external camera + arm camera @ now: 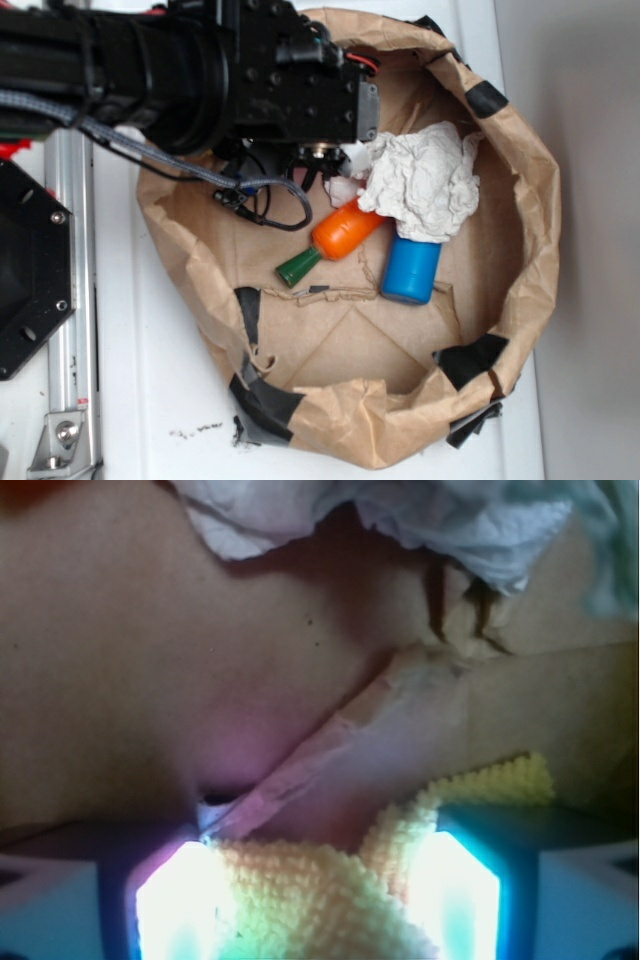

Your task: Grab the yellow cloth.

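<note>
The yellow cloth [320, 905] shows only in the wrist view, a knit rag bunched at the bottom centre. It fills the gap between my two lit fingers [170, 910] and touches both pads. One corner spreads past the right finger. My gripper [318, 880] is shut on the cloth, low over the brown paper floor. In the exterior view the black arm covers the cloth. There the gripper [322, 160] points down into the upper left of the paper bag [525, 200].
A whitish-grey crumpled wad [425, 180] lies right of the gripper, with its edge [450, 520] across the top of the wrist view. An orange toy carrot [345, 232] and a blue cylinder [411, 268] lie mid-bag. A raised paper crease [380, 730] runs ahead of the fingers.
</note>
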Action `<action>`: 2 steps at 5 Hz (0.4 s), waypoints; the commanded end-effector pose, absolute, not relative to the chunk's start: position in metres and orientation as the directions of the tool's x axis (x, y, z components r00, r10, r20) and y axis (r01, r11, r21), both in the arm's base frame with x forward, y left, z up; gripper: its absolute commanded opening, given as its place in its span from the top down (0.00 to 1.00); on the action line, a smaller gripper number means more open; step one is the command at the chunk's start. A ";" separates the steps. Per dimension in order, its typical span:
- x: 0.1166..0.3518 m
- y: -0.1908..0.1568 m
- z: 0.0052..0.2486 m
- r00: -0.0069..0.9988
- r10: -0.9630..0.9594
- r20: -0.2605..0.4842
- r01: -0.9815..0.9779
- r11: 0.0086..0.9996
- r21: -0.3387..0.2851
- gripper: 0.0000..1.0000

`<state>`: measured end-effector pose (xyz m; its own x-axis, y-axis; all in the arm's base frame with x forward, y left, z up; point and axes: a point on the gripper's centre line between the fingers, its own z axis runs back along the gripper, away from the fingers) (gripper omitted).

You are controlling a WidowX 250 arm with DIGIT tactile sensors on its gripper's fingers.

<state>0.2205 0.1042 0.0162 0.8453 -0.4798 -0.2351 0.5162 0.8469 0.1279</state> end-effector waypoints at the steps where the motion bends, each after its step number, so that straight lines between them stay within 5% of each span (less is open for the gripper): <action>1: 0.213 0.103 0.085 0.912 -0.407 -0.049 0.409 0.899 0.153 1.00; 2: 0.219 0.066 0.134 0.939 -0.325 0.115 0.304 0.938 0.167 1.00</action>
